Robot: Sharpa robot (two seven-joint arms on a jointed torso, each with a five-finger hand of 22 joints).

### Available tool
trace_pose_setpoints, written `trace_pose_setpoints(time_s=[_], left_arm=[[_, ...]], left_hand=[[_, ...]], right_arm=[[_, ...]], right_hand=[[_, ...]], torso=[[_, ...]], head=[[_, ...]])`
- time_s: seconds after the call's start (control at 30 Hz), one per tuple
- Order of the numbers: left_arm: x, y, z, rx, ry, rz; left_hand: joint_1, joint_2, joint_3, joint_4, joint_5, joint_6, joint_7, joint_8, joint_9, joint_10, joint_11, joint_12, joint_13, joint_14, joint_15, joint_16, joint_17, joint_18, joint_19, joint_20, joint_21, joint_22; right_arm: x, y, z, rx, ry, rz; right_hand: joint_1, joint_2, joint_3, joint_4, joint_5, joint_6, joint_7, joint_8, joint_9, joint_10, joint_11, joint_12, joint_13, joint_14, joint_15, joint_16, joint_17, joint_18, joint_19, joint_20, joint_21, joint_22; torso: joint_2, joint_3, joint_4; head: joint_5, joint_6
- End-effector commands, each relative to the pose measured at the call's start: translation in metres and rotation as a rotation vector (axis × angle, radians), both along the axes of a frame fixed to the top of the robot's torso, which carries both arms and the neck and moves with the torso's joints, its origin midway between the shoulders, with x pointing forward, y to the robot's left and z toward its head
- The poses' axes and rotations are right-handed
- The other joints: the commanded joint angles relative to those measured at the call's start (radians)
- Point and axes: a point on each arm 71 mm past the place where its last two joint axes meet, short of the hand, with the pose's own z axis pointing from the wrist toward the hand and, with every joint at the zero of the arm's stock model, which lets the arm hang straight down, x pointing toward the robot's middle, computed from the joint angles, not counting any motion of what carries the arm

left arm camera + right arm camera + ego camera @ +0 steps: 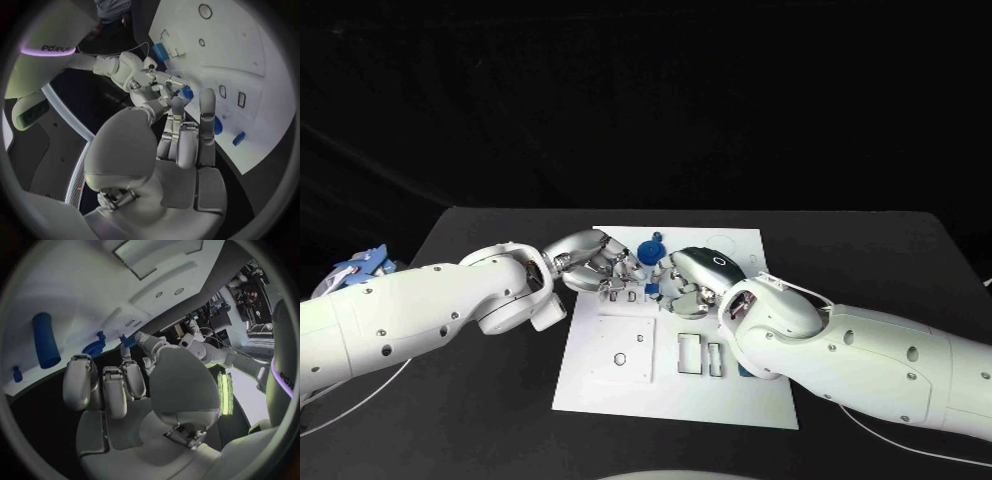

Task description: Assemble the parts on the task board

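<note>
Left hand: the left hand (pixel 589 258) is over the far left part of the white board (pixel 678 400), fingers curled toward the other hand; whether it holds anything cannot be told.
Right hand: the right hand (pixel 692 280) is over the middle of the far half of the board, just beside the left hand; its fingers (pixel 164 82) are bunched at a small blue part (pixel 186 92), but a firm hold on it cannot be confirmed.
Round blue part: a round blue part (pixel 653 247) is on the board just beyond the two hands, near the far edge.
Blue cylinder: a blue cylinder (pixel 45 339) lies on the board near the right hand, beside a small blue peg (pixel 17 373).
Board: the white board lies in the middle of the black table (pixel 459 400); a square plate (pixel 613 349) with holes and narrow slots (pixel 701 356) occupy its near half.
</note>
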Motion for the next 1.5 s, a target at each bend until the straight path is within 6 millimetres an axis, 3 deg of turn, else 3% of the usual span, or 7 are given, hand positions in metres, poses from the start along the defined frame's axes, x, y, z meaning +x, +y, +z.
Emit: trace_pose_setpoints(time_s=[0.03, 0.13, 0.47, 1.5], left_arm=[[-0.0039, -0.0064, -0.0038, 0.104, -0.04, -0.069], [-0.0045, -0.0083, -0.0047, 0.117, -0.047, -0.077], [-0.0048, -0.0109, -0.0058, 0.13, -0.051, -0.083], [-0.0015, -0.0078, -0.0095, 0.165, -0.035, -0.061]], left_hand=[[-0.012, 0.003, 0.011, -0.005, -0.005, -0.01, 0.0, -0.012, -0.005, 0.052, -0.001, 0.157, 0.159, 0.042, 0.0, 0.009, 0.061, 0.009, 0.006, -0.001, 0.027, 0.03], [-0.014, 0.008, 0.02, -0.009, -0.004, -0.018, 0.0, -0.022, -0.009, 0.076, 0.001, 0.239, 0.243, 0.045, 0.001, 0.012, 0.068, 0.007, 0.009, 0.0, 0.041, 0.046], [-0.015, 0.011, 0.05, -0.017, -0.003, -0.044, 0.002, -0.052, -0.02, 0.1, 0.001, 0.317, 0.324, 0.047, 0.001, 0.014, 0.073, 0.003, 0.019, 0.0, 0.068, 0.081], [-0.017, 0.006, 0.068, -0.023, -0.001, -0.046, 0.008, -0.064, -0.023, 0.098, 0.006, 0.331, 0.333, 0.049, 0.005, 0.017, 0.078, 0.0, 0.026, 0.001, 0.083, 0.099]], right_arm=[[0.0004, 0.0003, -0.0004, -0.007, 0.004, -0.005], [0.0003, 0.0009, -0.0003, -0.007, 0.004, -0.004], [-0.0001, 0.0017, -0.0002, -0.005, 0.003, -0.001], [-0.0038, 0.002, 0.0033, 0.028, -0.018, 0.004]], right_hand=[[-0.008, 0.001, 0.001, 0.005, 0.009, 0.019, -0.026, 0.005, 0.039, 0.001, -0.005, -0.004, 0.036, 0.094, -0.006, 0.005, 0.219, -0.006, 0.004, -0.004, 0.003, 0.03], [-0.008, 0.001, 0.001, 0.005, 0.009, 0.019, -0.026, 0.005, 0.039, 0.001, -0.005, -0.004, 0.036, 0.094, -0.006, 0.005, 0.219, -0.006, 0.004, -0.004, 0.003, 0.03], [-0.008, 0.001, 0.001, 0.005, 0.011, 0.019, -0.026, 0.006, 0.039, 0.001, -0.006, -0.003, 0.037, 0.094, -0.006, 0.005, 0.22, -0.007, 0.005, -0.004, 0.004, 0.032], [-0.001, 0.001, 0.004, 0.003, 0.026, 0.017, -0.028, 0.009, 0.04, 0.002, -0.007, -0.005, 0.037, 0.095, -0.008, 0.006, 0.224, -0.007, 0.007, -0.005, 0.007, 0.035]], torso=[[0.0, 0.0004, 0.0003], [0.0, 0.0008, -0.0004], [0.001, 0.002, -0.0012], [0.001, 0.0015, 0.0006]], head=[[0.002, 0.0], [0.002, 0.0], [0.001, -0.002], [-0.001, -0.008]])
